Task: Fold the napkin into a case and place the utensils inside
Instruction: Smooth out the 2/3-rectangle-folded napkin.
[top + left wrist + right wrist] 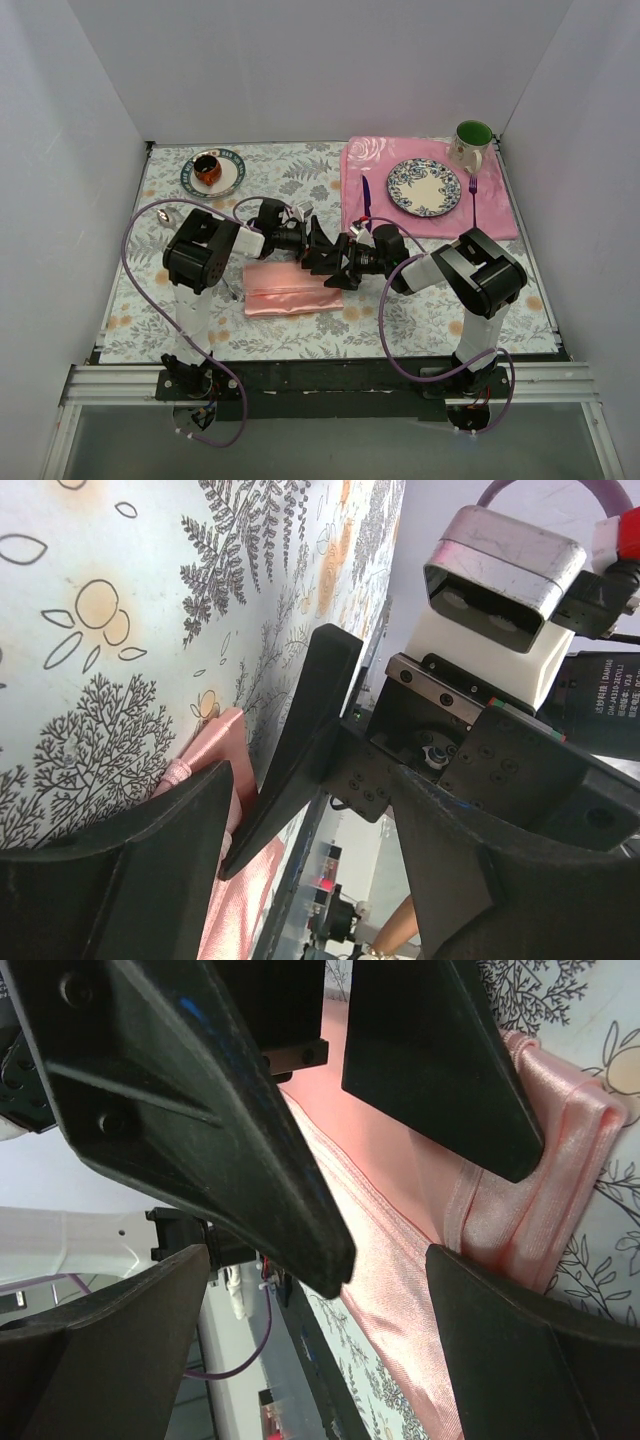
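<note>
napkin [290,290] folded oblong, near-centre of worktop [430,300] | my L jaws spread wide, empty, at its far-right corner | my R jaws same, nose-to-nose w/ L | judge: pinch top layer only, lift slow, don't drag folds

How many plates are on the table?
2. A small plate holding a brown cup sits at the far left; a blue-patterned plate lies on the pink placemat at the right. None looks hidden.

Plain white walls [300,70] on three sides of a leaf-print tabletop [300,170]
</note>
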Tool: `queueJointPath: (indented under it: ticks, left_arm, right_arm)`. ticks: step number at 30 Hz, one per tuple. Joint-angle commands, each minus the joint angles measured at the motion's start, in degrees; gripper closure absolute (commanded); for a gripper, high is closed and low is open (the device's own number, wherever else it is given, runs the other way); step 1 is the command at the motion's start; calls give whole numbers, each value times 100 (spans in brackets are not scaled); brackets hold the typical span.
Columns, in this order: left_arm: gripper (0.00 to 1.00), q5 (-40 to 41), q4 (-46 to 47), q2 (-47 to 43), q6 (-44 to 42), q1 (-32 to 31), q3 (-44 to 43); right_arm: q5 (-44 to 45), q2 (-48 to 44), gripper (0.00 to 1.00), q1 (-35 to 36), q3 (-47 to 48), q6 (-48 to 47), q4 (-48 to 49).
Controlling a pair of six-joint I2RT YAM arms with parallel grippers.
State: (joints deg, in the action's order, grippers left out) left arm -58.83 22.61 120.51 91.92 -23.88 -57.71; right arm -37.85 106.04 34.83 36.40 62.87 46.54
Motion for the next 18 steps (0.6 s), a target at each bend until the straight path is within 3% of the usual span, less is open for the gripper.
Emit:
queueJointPath:
  ticks: [1, 12, 18]
  left_arm:
    - [34, 434, -476, 69, -306, 138, 146]
    - [32, -199, -292, -1028, -324, 138, -91]
    - [32, -226, -328, -837, -376, 138, 102]
  right_arm:
    - [313, 233, 1, -20, -309, -91, -445]
    - [304, 233, 1, -29, -195, -117, -480]
    - [269, 233, 1, -20, -151, -135, -462]
